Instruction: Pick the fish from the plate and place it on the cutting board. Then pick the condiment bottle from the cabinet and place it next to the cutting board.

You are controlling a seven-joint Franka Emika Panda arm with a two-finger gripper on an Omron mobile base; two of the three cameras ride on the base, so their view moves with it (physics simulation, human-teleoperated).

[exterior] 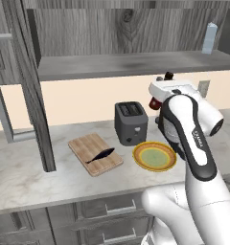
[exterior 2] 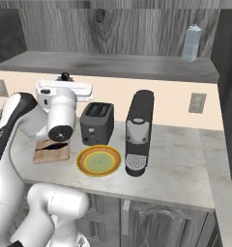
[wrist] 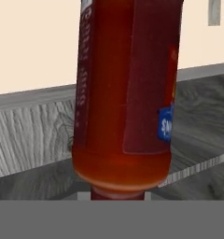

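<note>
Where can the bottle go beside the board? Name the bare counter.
Bare counter lies left of the cutting board, toward the cabinet panel, and along the front edge. The right is crowded: plate and toaster stand close.

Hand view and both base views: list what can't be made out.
- Bottle: hand view, base cut off by the top edge; label text too blurred to read.
- Tool: left base view, its fingers hidden behind the arm's wrist.
- Board: right base view, partly covered by the arm.

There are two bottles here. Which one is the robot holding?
The dark-red condiment bottle, held in the tool above the counter by the toaster. The taller pale blue-white bottle stands untouched on the cabinet shelf.
</note>
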